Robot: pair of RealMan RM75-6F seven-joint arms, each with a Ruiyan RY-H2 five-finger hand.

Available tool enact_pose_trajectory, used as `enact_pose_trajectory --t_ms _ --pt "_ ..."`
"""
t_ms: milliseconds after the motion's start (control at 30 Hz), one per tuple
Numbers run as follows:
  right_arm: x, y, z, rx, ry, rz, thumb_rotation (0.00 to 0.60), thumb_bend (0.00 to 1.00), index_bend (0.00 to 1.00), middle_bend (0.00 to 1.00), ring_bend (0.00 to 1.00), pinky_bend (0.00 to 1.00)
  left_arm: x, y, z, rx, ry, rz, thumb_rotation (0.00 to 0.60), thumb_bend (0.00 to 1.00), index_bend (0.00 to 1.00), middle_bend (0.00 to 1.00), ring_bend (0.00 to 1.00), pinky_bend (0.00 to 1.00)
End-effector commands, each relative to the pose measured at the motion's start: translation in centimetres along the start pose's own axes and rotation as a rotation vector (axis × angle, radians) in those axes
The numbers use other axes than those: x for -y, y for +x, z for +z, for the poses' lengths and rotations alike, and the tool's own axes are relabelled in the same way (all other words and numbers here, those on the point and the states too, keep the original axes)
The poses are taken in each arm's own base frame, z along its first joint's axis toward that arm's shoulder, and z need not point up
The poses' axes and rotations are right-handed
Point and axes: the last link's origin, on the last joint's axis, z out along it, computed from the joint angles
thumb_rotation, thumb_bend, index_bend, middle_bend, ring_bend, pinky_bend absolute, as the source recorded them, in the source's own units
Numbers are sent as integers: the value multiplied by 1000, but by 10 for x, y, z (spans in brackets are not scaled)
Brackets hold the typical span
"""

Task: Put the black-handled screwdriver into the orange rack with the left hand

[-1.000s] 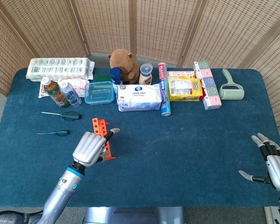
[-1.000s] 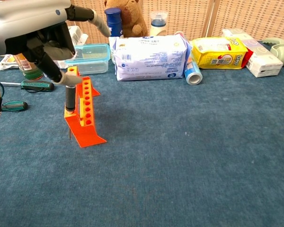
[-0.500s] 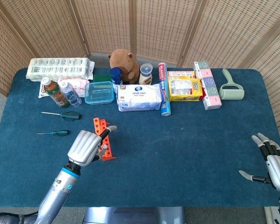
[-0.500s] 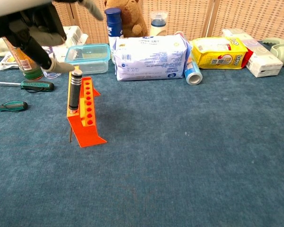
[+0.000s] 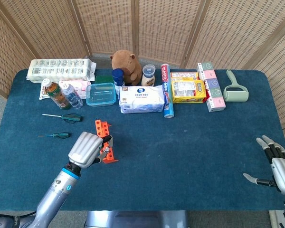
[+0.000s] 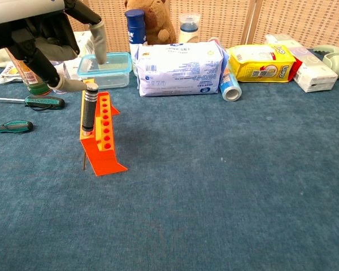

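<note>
Screwdriver (image 6: 90,108): black handle, stood upright in an end hole of your orange rack (image 6: 103,141), shaft tip showing below the rack near the counter (image 6: 226,186). Left hand (image 5: 87,149): hovered over the rack's near end; in the chest view its fingers (image 6: 99,38) were spread, one fingertip beside the handle's top, gripping nothing that could be seen. Right hand (image 5: 275,167): at the counter's right edge, fingers apart, holding nothing. Two green-handled screwdrivers (image 5: 62,117) lay on the counter left of the rack, well apart from it. Along the far side you had: bottles (image 5: 57,94), a clear box (image 5: 101,94), a plush toy (image 5: 126,61), a wipes pack (image 5: 142,99), a yellow pack (image 5: 187,90), a lint roller (image 5: 235,88).
</note>
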Motion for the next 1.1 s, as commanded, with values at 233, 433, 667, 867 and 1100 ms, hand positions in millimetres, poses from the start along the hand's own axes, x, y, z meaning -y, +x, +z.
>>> enact_pose_trajectory --t_ms 233,433,667,867,1100 --pt "0 0 0 -2 -3 1 413 0 36 0 0 0 6 -3 1 2 22 80 431 206 552 1000 1000 1000" --pt "-1 1 0 -2 -4 2 414 0 37 0 0 0 1 -6 5 12 7 73 35 56 552 1000 1000 1000" --pt "0 0 0 2 -1 0 414 0 36 0 0 0 0 -4 7 18 2 108 0 0 552 1000 1000 1000" --pt "0 0 0 1 -3 1 411 0 36 0 0 0 3 -8 16 16 -1 173 0 0 552 1000 1000 1000" --pt "-1 0 1 4 -5 1 413 0 37 0 0 0 3 -18 21 26 -22 191 0 0 552 998 1000 1000"
